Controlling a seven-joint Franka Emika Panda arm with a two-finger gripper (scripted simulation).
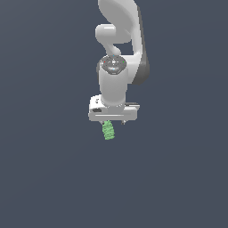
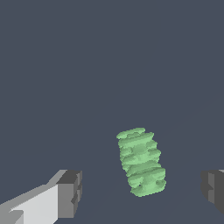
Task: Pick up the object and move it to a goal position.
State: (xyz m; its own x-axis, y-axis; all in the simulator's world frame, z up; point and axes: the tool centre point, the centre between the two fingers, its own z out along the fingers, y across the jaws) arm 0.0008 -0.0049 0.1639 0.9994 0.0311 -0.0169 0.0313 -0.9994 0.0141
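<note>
The object is a small light-green ridged cylinder, like a stack of rings, lying on the dark grey floor. In the exterior view it pokes out just below the white hand of the arm, which covers its upper end. The wrist view shows the whole object lying slightly tilted between the two grey fingertips, nearer neither by much. My gripper is open, its fingers wide apart on either side of the object and not touching it. In the exterior view the gripper is mostly hidden under the hand.
A plain dark grey surface fills both views. The white arm rises behind the hand towards the top of the exterior view.
</note>
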